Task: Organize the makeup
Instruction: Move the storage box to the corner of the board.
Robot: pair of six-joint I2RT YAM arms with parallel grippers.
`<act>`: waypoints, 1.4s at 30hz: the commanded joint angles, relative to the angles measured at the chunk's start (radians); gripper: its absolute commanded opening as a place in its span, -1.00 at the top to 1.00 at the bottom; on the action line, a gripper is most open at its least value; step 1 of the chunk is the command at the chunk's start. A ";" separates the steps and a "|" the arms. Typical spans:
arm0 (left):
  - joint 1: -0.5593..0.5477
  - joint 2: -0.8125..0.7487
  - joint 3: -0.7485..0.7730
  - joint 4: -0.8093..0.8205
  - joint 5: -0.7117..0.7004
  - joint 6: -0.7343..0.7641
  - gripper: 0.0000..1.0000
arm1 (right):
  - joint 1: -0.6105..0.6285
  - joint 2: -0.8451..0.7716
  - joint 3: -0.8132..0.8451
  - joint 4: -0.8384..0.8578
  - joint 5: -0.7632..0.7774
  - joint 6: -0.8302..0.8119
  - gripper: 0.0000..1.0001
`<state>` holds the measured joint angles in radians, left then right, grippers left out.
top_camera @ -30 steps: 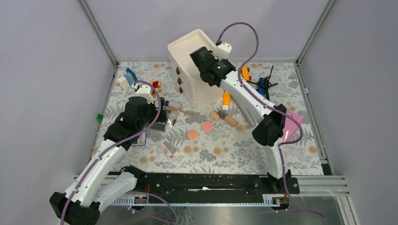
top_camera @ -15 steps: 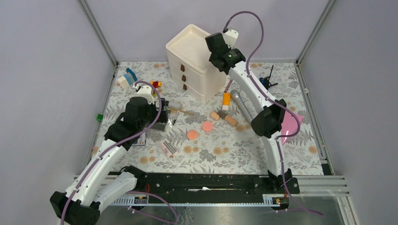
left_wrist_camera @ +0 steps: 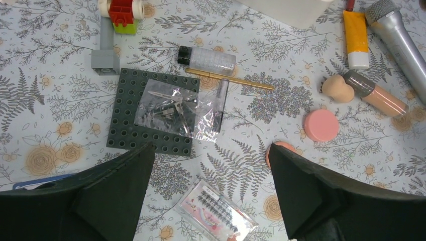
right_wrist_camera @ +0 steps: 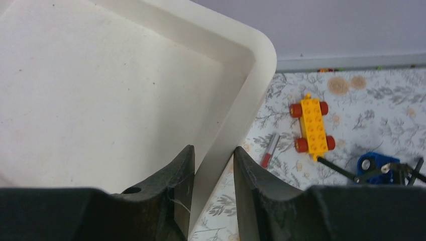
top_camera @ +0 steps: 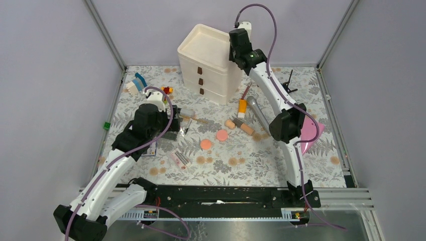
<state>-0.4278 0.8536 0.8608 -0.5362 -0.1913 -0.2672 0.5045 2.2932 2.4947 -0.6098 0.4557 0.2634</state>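
Top external view: the right fingers (right_wrist_camera: 187, 165) are up at the white plastic 3-drawer organizer (top_camera: 211, 83) in the upper middle of the frame, pinched on the right-hand wall of its top tray. On the right wrist cam that wall fills the gap between them, 1 finger inside the tray and 1 outside. The left fingers (left_wrist_camera: 143, 160) hang spread wide over the left-middle of the floral counter (top_camera: 251, 160), holding nothing. Under them is a dark grey studded brick plate (left_wrist_camera: 128, 125) with a clear plastic bag (left_wrist_camera: 181, 108) lying on it. The makeup is all loose on the counter, below and right of the organizer. At the top middle of the left wrist frame there's a black-capped clear bottle (left_wrist_camera: 208, 59) with a thin gold brush (left_wrist_camera: 231, 79) just beside it. Upper right has an orange tube (left_wrist_camera: 355, 37) with a white cap, a silver-grey microphone (left_wrist_camera: 399, 45) and a dark-capped beige tube (left_wrist_camera: 377, 95). 1 salmon-pink round disc (left_wrist_camera: 321, 125) sits lower down, and a 2nd peeks out from behind the right-hand finger.
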 commanded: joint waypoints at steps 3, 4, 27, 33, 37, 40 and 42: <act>0.000 0.011 -0.003 0.053 0.019 -0.007 -0.84 | -0.038 0.051 0.097 0.110 -0.171 -0.258 1.00; 0.000 0.012 -0.003 0.053 0.018 -0.007 -0.84 | -0.045 0.059 0.106 0.111 -0.187 -0.273 1.00; 0.000 0.024 -0.001 0.054 0.036 -0.003 -0.76 | -0.187 0.105 0.067 0.217 -0.766 -0.514 1.00; 0.001 0.025 0.000 0.055 0.036 -0.001 -0.75 | -0.188 0.111 0.077 0.247 -0.857 -0.491 1.00; 0.001 0.026 -0.001 0.055 0.035 -0.001 -0.75 | -0.189 0.115 0.074 0.294 -0.856 -0.439 1.00; 0.000 0.023 -0.002 0.055 0.033 -0.001 -0.75 | -0.188 0.115 0.075 0.317 -0.819 -0.421 1.00; 0.000 0.021 -0.003 0.054 0.030 -0.001 -0.75 | -0.188 0.111 0.075 0.328 -0.802 -0.418 1.00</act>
<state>-0.4278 0.8810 0.8608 -0.5350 -0.1680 -0.2668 0.2970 2.4069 2.5603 -0.3584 -0.2794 -0.1574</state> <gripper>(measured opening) 0.883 0.379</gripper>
